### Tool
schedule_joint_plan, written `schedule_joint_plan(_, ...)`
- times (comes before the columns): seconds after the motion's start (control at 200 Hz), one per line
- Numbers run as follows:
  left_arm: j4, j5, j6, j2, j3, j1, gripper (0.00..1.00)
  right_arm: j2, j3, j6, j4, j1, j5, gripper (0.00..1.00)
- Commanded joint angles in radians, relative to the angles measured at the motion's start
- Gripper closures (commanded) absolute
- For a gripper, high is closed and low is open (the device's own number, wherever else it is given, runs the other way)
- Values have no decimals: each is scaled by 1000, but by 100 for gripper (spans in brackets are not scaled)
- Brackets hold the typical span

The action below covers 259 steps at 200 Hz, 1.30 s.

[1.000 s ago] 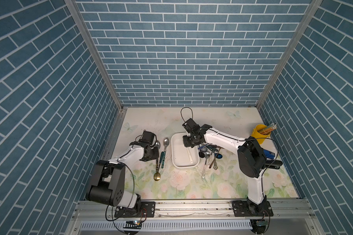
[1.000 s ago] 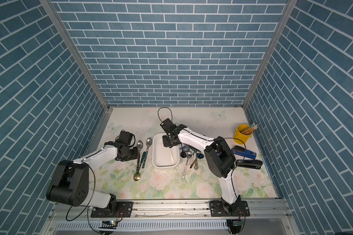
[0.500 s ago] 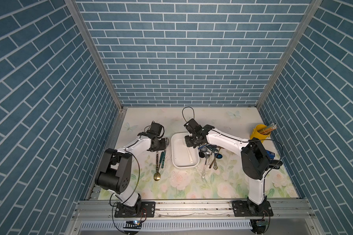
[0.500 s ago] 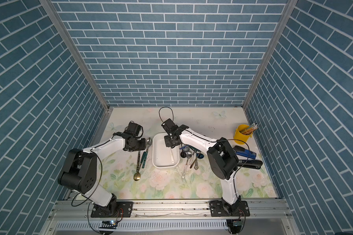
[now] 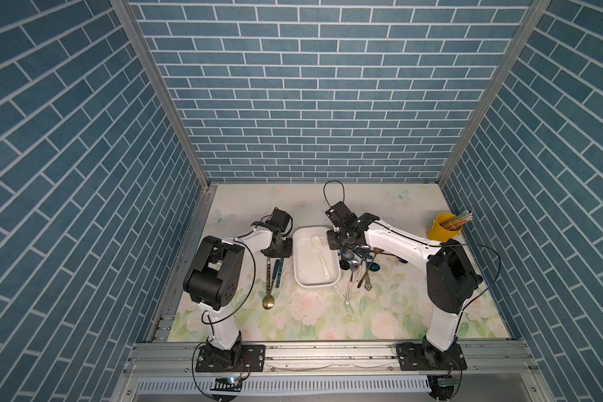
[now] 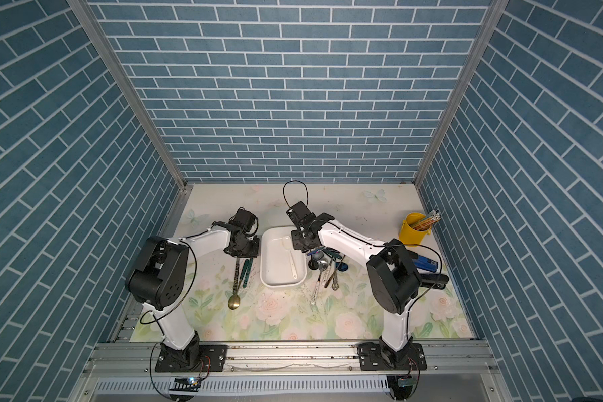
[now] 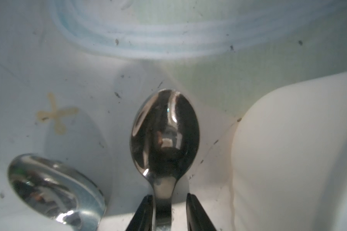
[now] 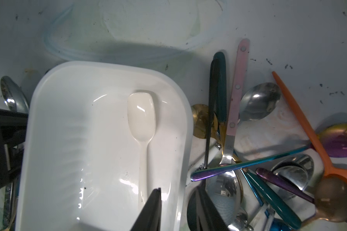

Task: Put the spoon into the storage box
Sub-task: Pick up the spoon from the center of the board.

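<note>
Now left end effector (image 7: 169,197) apart astride spoon (image 7: 164,132) neck; right end effector (image 8: 177,190) apart astride storage box (image 8: 108,67) rim.

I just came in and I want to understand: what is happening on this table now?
The left gripper has its open jaws either side of the neck of a silver spoon beside the storage box, not yet closed. The right gripper hovers open over the box's right wall. One white spoon lies in the box; a pile of spoons waits at its right.
</note>
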Motion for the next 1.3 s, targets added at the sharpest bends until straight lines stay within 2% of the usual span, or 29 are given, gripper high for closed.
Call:
schedule_joint_plan(0.0,-59,-57,15,15,8,-5,66,-25,-13,-20,-12,-2,17,67)
schedule_joint_plan(0.245,-54,-72,23,19,-26,-7,68,-5,4,-26,-9,-7,0,68)
schedule_joint_plan(0.725,-38,-89,12,-2,-41,-8,90,-9,-2,-23,-6,-7,8,71)
schedule_joint_plan(1.29,-76,-55,-62,-141,83,-6,94,-63,-43,-25,11,-14,43,72)
